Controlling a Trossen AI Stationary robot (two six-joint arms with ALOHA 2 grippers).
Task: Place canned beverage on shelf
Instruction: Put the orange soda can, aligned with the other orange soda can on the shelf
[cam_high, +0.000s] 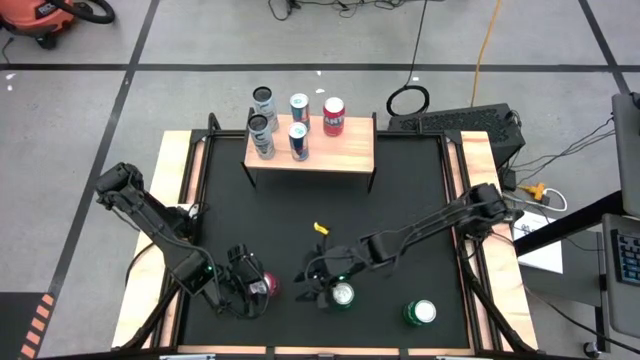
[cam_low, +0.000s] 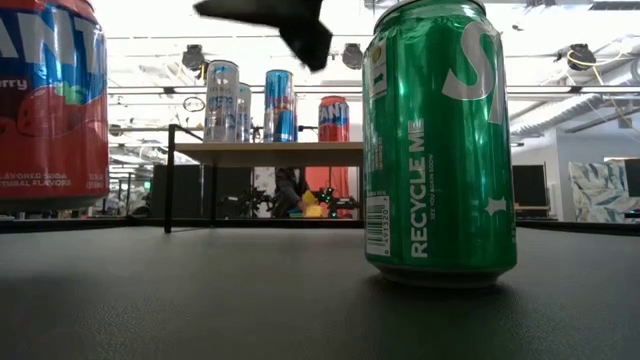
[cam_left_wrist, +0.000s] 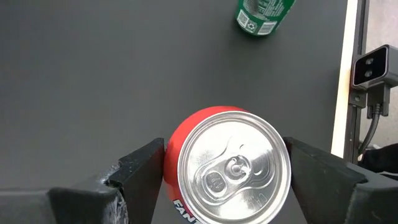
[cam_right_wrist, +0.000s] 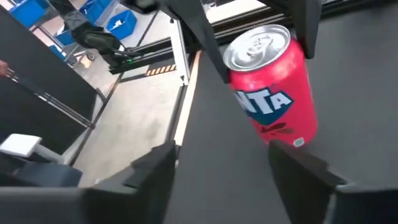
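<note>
1. Overhead, I saw the shelf (cam_high: 335, 152) at the far edge of the worktop (cam_high: 400, 200) with five cans on its left part and room on the right. My left pincer (cam_high: 255, 287) straddled a red can (cam_high: 265, 284) near the front edge; my right pincer (cam_high: 325, 290) sat just beside a green can (cam_high: 343, 294), with a second green can (cam_high: 419, 312) farther right.
2. Level with the worktop, a green can (cam_low: 440, 140) stood upright close to the lens, and the red can (cam_low: 50, 100) showed at the left edge. The shelf (cam_low: 270, 152) lay well beyond both.
3. From the left wrist, the red can (cam_left_wrist: 233, 168) stood upright, its long axis vertical, between my fingers (cam_left_wrist: 140, 171), which sat against its sides.
4. From the right wrist, my fingers (cam_right_wrist: 155, 168) stood apart, holding nothing; the red can (cam_right_wrist: 270, 93) lay ahead.
5. I judged the left arm better placed: a lift, then travel away and to the right to the shelf's free right part.
</note>
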